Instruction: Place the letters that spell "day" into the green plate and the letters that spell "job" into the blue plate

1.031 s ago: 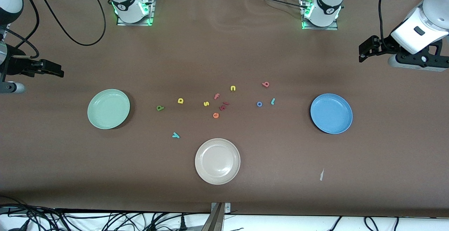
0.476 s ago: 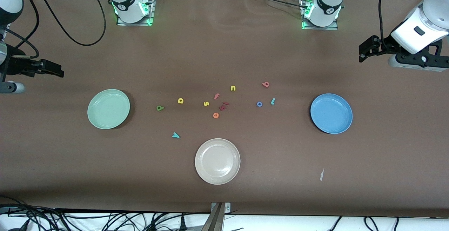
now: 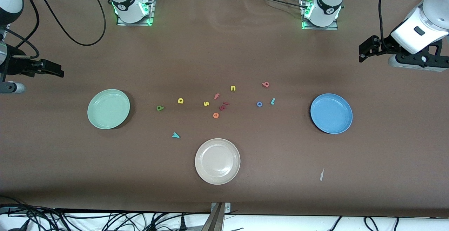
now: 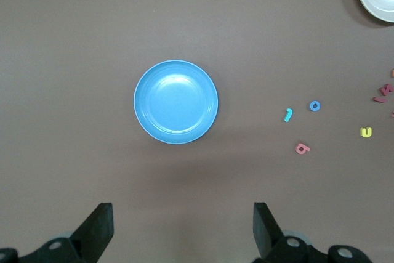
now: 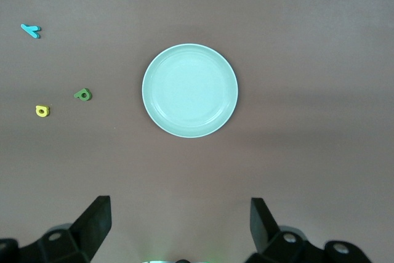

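Nothing has moved: my left claw and right claw hang spread. Below them lie the blue plate and green plate, letters aside. I should first move sideways over the letters, then descend, pinching each squarely.

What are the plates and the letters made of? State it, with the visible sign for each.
Green plate, blue plate and beige plate: probably hard plastic or melamine, smooth with a soft sheen; light glints on their wells. Letters, such as the yellow d and blue o: likely foam, matte, flat-cut, glint-free.
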